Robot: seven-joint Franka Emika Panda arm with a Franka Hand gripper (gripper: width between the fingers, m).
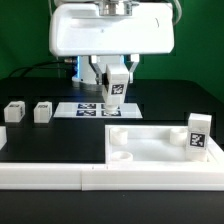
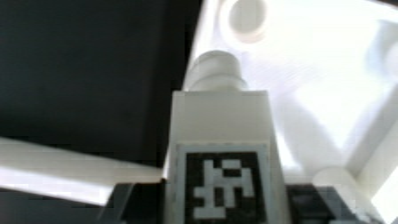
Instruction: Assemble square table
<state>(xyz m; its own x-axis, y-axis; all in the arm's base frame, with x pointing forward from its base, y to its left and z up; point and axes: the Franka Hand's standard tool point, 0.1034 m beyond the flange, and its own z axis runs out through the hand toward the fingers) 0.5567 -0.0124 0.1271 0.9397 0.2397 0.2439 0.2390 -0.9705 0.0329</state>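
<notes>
My gripper hangs under the white arm, above the marker board, shut on a white blocky leg with a black-and-white tag. In the wrist view this leg juts out from between the dark fingers, its tag facing the camera and its round tip toward the square table top, near a corner socket. The table top lies flat at the exterior view's right. A tagged leg stands upright on its right end. Two more legs sit at the left.
The marker board lies flat behind the table top, below the held leg. A long white border rail runs across the black table. A green wall stands behind the arm.
</notes>
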